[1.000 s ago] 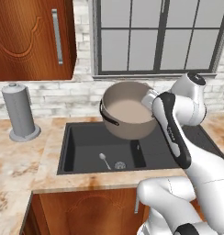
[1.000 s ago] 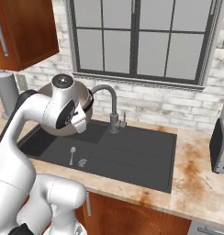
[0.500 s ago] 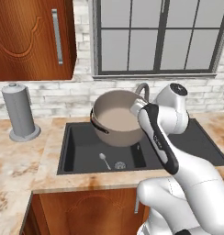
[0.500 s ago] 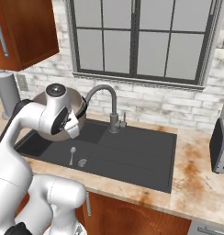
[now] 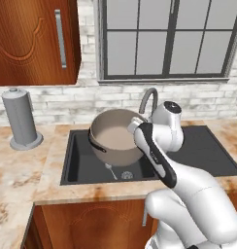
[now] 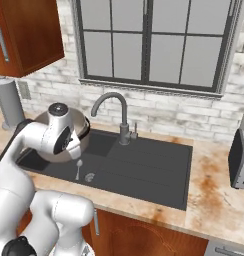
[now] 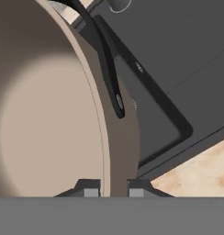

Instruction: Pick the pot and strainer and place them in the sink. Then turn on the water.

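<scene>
Left base view: pot at frame centre, tilted, above the sink's left basin; strainer lies on the basin floor beneath.

Right base view: tap stands clear, centre.

Hand view: end effector at bottom centre, clamped narrow on the pot's wall; black handle above.

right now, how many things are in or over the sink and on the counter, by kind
pot: 1, held over the sink
strainer: 1, in the basin
tap: 1
grey canister: 1, on the left counter
toaster-like appliance: 1, on the right counter
spoon: 1, in the basin
total: 6
</scene>
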{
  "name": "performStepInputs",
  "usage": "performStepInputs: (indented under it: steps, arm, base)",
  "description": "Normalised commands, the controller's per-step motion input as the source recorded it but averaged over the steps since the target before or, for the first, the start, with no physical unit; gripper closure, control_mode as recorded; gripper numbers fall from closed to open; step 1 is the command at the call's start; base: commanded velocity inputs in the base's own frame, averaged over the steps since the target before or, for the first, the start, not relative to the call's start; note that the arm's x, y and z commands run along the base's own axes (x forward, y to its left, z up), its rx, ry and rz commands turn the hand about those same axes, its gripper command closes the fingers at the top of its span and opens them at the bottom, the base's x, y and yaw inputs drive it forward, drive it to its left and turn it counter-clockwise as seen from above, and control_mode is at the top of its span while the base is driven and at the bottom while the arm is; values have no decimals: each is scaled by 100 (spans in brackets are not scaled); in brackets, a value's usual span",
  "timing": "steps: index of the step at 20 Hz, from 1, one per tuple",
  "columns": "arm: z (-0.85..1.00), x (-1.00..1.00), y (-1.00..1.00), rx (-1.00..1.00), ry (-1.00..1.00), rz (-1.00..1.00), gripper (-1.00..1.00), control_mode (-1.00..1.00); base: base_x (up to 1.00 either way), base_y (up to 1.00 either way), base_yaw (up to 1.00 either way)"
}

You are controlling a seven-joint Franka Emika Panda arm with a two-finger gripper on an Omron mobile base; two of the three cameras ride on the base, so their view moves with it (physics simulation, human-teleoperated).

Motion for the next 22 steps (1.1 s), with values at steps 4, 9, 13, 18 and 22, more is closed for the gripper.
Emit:
performStepInputs:
  steps: [4, 9, 13, 18, 22]
  arm:
    - [-36, 28, 21, 4, 13, 0, 100, -100]
    - [-22, 45, 35, 0, 14, 0, 100, -100]
    - [-6, 51, 31, 0, 13, 0, 100, -100]
    - [-6, 46, 22, 0, 10, 0, 100, -100]
    - [-14, 39, 3, 0, 7, 0, 100, -100]
  base:
    - [0, 0, 0]
    - [0, 0, 0]
    - [0, 0, 0]
    - [0, 0, 0]
    - [0, 0, 0]
